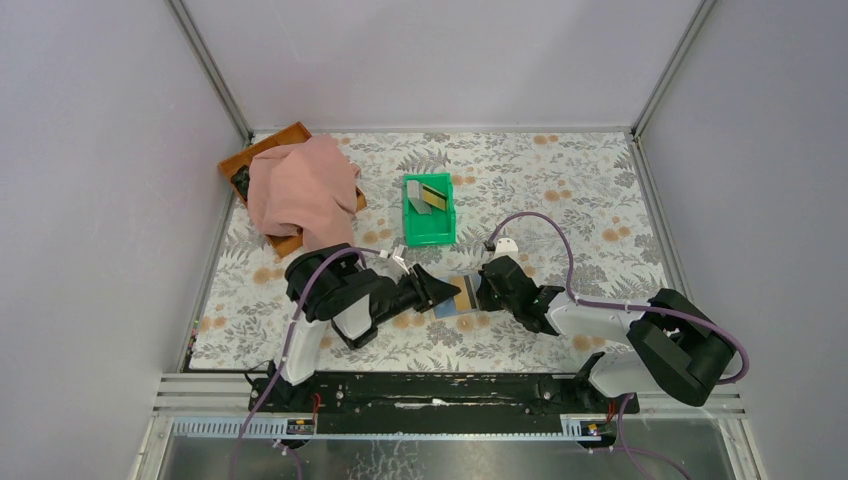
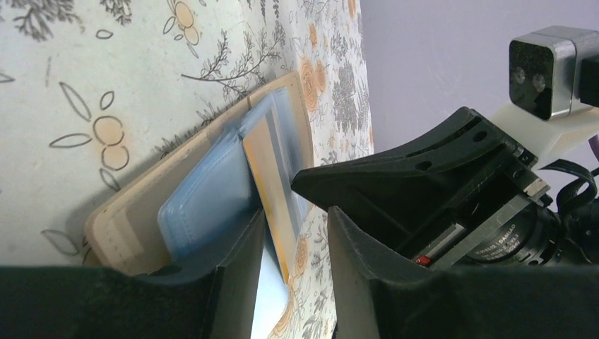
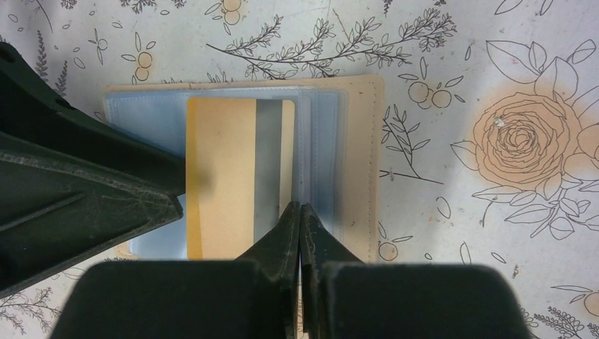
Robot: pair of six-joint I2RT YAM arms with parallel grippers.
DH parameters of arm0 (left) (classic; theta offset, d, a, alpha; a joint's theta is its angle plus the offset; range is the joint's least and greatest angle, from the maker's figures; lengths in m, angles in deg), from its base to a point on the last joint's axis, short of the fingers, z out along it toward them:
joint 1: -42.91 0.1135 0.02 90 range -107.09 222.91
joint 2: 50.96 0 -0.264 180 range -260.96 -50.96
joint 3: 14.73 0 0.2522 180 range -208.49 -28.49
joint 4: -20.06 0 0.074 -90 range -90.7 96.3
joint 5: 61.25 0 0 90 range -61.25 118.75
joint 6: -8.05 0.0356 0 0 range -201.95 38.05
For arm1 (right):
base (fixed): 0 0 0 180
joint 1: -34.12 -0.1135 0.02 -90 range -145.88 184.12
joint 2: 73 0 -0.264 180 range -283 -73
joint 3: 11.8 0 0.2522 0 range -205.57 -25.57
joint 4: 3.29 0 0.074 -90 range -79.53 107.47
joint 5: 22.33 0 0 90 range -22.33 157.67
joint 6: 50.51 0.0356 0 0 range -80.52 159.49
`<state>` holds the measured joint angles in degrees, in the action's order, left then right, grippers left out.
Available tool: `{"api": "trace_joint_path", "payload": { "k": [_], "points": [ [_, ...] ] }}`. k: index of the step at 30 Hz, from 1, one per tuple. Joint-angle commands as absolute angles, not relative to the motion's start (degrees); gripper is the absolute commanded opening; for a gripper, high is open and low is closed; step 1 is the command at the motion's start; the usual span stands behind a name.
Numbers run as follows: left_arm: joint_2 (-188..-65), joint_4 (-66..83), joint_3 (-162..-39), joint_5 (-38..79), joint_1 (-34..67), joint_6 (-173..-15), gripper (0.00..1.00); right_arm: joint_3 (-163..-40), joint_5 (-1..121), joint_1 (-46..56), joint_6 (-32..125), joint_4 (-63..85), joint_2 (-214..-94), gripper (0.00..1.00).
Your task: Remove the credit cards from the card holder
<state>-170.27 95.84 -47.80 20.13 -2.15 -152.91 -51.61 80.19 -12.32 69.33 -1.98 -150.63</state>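
The card holder [image 1: 462, 299] lies open on the flowered tablecloth, tan outside [image 3: 362, 141], pale blue inside [image 2: 205, 198]. A yellow credit card [image 3: 219, 176] with a grey stripe sticks partway out of its pocket. My left gripper [image 1: 440, 290] is open. Its jaws [image 2: 297, 212] stand on either side of the card's edge [image 2: 272, 169], one finger [image 2: 233, 275] against the blue flap. My right gripper [image 1: 478, 292] is shut, its tips [image 3: 300, 206] pressed on the holder beside the card's striped edge. Whether more cards sit in the holder is hidden.
A green plastic bin [image 1: 410, 215] behind the holder holds a grey and a yellow card [image 1: 432, 197]. A pink cloth [image 1: 303, 190] lies over a brown tray [image 1: 262, 150] at the back left. Grey walls close in the table's sides and back.
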Motion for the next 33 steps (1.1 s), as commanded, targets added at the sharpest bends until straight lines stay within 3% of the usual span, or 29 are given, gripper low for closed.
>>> {"api": "trace_joint_path", "payload": {
  "k": [1,12,19,25,33],
  "points": [
    [-173.27,97.36,-50.20,19.20,-4.07,-152.36,0.45,-51.49,78.31,-12.71,69.36,1.50,-152.63,0.00],
    [-172.98,97.44,-51.51,19.32,-5.07,-152.86,0.41,-51.49,78.23,-12.73,69.43,1.52,-152.89,0.00],
    [-174.42,97.58,-54.09,18.51,-5.71,-154.46,0.32,-51.58,77.78,-12.73,69.47,1.54,-153.38,0.00],
    [-174.41,95.85,-55.53,19.81,-6.39,-154.59,0.40,-51.32,77.87,-12.69,69.56,1.50,-152.90,0.00],
    [-175.59,95.47,-56.97,19.41,-6.58,-155.07,0.42,-51.14,77.95,-12.71,69.46,1.68,-152.72,0.00]
  ]
}}
